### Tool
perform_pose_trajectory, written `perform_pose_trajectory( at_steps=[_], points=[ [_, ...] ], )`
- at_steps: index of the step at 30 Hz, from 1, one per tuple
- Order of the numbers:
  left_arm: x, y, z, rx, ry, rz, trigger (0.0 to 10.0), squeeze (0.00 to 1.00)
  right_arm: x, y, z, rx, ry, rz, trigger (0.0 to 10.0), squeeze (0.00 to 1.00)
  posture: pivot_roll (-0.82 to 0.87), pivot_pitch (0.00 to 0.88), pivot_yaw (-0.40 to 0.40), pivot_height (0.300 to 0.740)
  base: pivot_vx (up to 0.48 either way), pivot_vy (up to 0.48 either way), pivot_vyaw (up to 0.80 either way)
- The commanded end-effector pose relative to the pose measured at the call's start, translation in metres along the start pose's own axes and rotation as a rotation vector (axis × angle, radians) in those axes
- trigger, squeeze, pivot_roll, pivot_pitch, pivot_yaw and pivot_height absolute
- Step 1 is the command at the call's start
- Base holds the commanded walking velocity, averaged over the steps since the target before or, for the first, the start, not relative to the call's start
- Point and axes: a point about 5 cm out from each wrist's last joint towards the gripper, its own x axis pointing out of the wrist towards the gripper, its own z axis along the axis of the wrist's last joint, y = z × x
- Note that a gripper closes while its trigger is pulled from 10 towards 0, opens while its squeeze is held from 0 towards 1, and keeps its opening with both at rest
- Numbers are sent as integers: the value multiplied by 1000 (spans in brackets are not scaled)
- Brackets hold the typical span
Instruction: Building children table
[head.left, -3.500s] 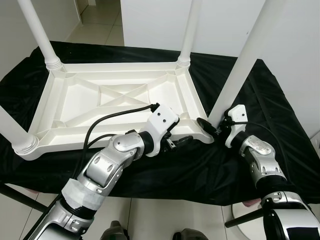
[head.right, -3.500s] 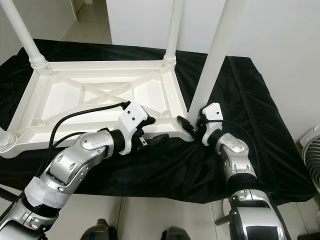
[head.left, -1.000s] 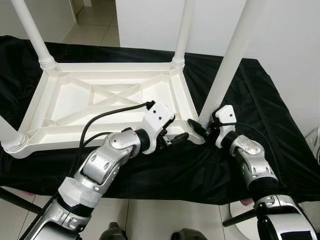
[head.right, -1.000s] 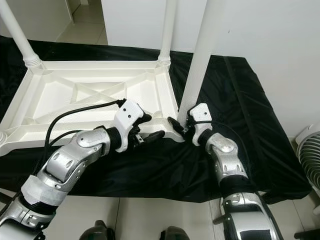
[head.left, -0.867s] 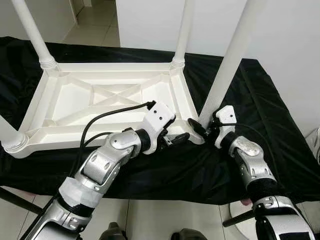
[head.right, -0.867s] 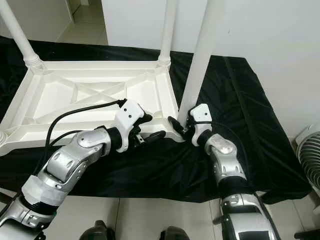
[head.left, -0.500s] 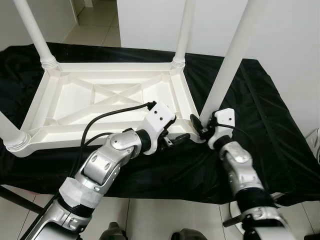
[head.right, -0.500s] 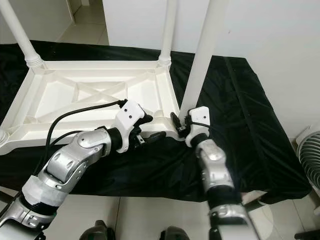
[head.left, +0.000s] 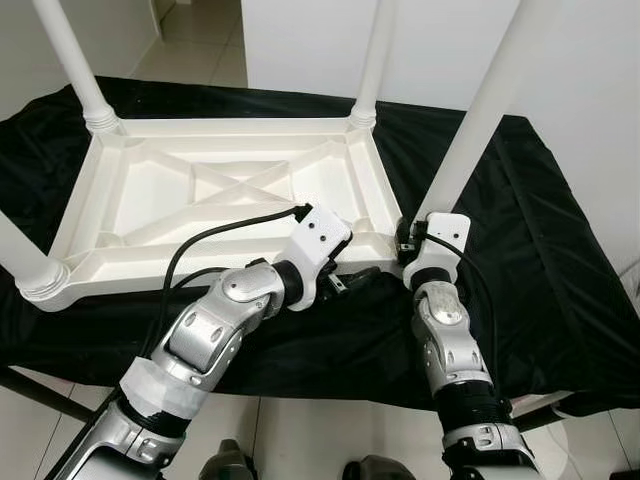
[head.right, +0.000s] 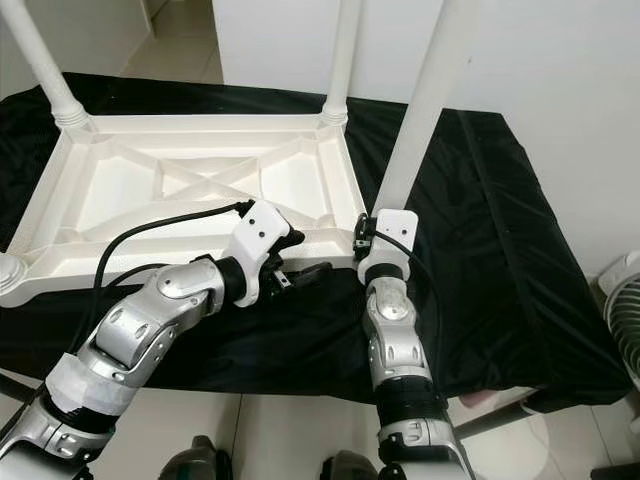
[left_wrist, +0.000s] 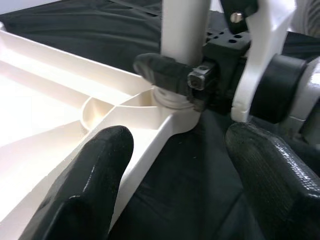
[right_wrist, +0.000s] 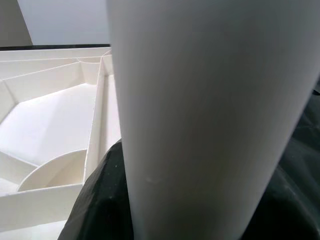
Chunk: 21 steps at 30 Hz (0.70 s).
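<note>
A white children's table (head.left: 215, 190) lies upside down on a black cloth (head.left: 540, 260). Three of its legs stand up at the far left (head.left: 75, 65), far right (head.left: 375, 60) and near left (head.left: 20, 260). My right gripper (head.left: 408, 240) is shut on the base of the fourth leg (head.left: 480, 110), at the near right corner socket. In the left wrist view one of its black fingers (left_wrist: 160, 67) wraps that leg (left_wrist: 182, 30). My left gripper (head.left: 355, 280) stands open beside the same corner, its fingers (left_wrist: 95, 185) wide apart over the rim and the cloth.
The cloth-covered surface ends close in front of me, with tiled floor (head.left: 300, 440) below. A white wall (head.left: 580, 80) stands at the right, and a white fan (head.right: 625, 290) sits low at the far right edge.
My right forearm has swung in from the right to straight below the leg, the wrist turning round the leg's base. The left arm has stayed put.
</note>
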Motion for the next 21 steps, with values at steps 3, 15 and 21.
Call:
perform_pose_trajectory(
  at_steps=[3,15,21],
  points=[
    [-1,-5,-1,-2,11,-29,10000,0,0,4,3,20,0,57,10000,0,27,0,-41,740,0,0,0],
    [-1,-4,-1,-1,9,-18,10000,0,11,-24,14,-22,-41,189,10000,1000,30,0,-44,740,0,0,0],
    [-2,-4,-1,2,12,-21,10000,0,14,-24,9,-121,14,444,10000,0,33,0,-41,740,0,0,0]
  ],
)
